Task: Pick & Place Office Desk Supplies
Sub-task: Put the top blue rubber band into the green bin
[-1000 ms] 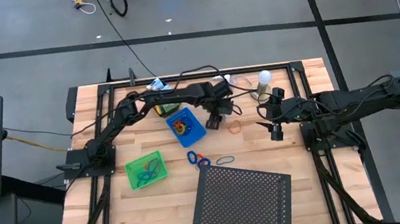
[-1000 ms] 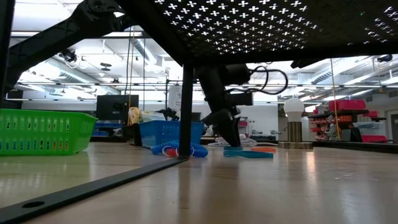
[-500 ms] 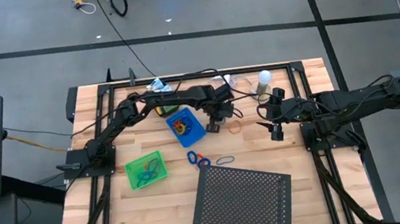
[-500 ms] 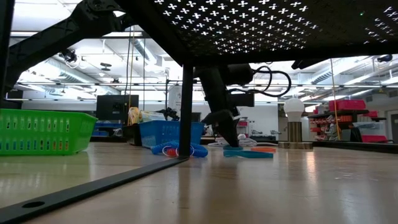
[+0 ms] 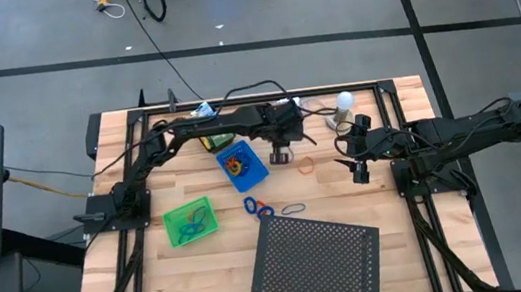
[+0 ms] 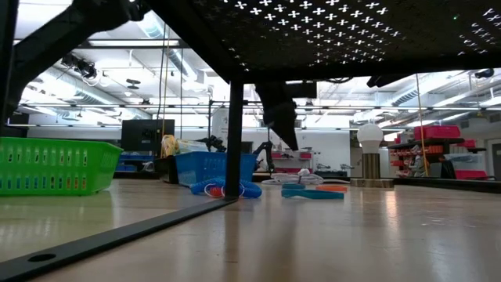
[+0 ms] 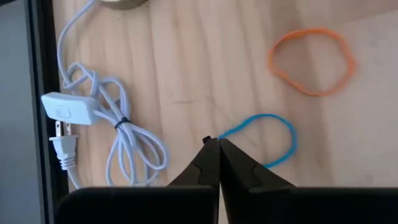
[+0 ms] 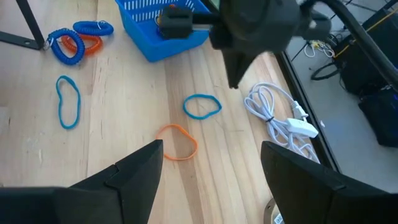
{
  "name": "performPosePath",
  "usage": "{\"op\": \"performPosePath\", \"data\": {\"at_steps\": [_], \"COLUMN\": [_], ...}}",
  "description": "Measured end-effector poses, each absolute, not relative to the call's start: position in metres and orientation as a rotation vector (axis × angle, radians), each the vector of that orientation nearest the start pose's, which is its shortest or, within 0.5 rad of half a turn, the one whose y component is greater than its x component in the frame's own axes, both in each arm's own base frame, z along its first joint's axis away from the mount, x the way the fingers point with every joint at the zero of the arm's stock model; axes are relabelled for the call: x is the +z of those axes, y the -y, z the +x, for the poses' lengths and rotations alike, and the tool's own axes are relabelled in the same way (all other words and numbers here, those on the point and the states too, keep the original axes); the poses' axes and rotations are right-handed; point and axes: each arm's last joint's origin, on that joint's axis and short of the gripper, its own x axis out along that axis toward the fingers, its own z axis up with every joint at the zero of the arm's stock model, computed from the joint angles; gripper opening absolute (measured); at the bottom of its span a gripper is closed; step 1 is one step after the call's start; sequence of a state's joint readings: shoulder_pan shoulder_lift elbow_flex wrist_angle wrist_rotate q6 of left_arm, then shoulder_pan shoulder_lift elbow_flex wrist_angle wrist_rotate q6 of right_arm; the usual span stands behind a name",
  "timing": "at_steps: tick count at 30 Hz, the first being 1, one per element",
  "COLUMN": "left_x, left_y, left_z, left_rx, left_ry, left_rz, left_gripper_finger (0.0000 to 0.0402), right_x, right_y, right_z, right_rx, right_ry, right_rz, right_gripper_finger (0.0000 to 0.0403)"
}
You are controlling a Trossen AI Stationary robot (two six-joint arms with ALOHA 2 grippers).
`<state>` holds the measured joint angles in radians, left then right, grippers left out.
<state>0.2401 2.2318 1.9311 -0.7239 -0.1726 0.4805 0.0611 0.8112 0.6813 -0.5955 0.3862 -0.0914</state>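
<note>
Above the blue loop (image 7: 264,140), left pincer (image 7: 214,149) shut tight on nothing. Could miss again if lowered off-centre. Right pincer (image 8: 211,162) wide open.

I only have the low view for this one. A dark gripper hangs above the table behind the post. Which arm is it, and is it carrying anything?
Observer: It is the left gripper. The high view shows that arm reaching across the table past the blue tray.
Operator: Did it catch one of the loops?
Observer: No. In the left wrist view its fingers are shut together with nothing between them, and the blue loop lies flat on the wood.
Operator: Where is the other arm?
Observer: The right gripper waits open at the table's right side, facing the orange loop.
</note>
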Motion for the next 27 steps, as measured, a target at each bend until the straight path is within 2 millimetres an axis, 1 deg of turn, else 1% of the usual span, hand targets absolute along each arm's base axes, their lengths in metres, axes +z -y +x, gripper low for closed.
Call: {"op": "performPosePath", "data": {"at_steps": [2, 4, 6, 9, 12, 14, 17, 19, 21, 27], "left_x": [0.224, 0.233, 0.235, 0.213, 0.186, 0.173, 0.154, 0.15, 0.15, 0.15], "left_y": [-0.115, -0.113, -0.116, -0.124, -0.131, -0.133, -0.129, -0.128, -0.127, -0.134], "left_z": [0.466, 0.462, 0.462, 0.465, 0.469, 0.472, 0.476, 0.477, 0.481, 0.484], "left_rx": [0.104, 0.047, -0.002, -0.077, -0.129, -0.149, -0.186, -0.196, -0.201, -0.16], "left_ry": [-1.086, -1.07, -1.041, -1.058, -1.093, -1.111, -1.153, -1.154, -1.13, -1.102], "left_rz": [0.397, 0.378, 0.33, 0.266, 0.241, 0.271, 0.346, 0.395, 0.433, 0.495], "left_gripper_finger": [0.0002, 0.0002, 0.0003, 0.0019, 0.0058, 0.0089, 0.0135, 0.0157, 0.0167, 0.0169], "right_x": [0.26, 0.26, 0.26, 0.26, 0.26, 0.26, 0.26, 0.26, 0.26, 0.26], "right_y": [0.001, 0.001, 0.001, 0.001, 0.001, 0.001, 0.001, 0.001, 0.001, 0.001], "right_z": [0.16, 0.16, 0.16, 0.16, 0.16, 0.16, 0.16, 0.16, 0.16, 0.16], "right_rx": [-0.277, -0.274, -0.273, -0.272, -0.272, -0.273, -0.272, -0.272, -0.272, -0.272], "right_ry": [-0.726, -0.727, -0.727, -0.727, -0.724, -0.724, -0.724, -0.724, -0.724, -0.728], "right_rz": [-0.252, -0.259, -0.262, -0.266, -0.265, -0.266, -0.266, -0.266, -0.267, -0.267], "right_gripper_finger": [0.0279, 0.0279, 0.0279, 0.0279, 0.0279, 0.0279, 0.0279, 0.0279, 0.0279, 0.0279]}}
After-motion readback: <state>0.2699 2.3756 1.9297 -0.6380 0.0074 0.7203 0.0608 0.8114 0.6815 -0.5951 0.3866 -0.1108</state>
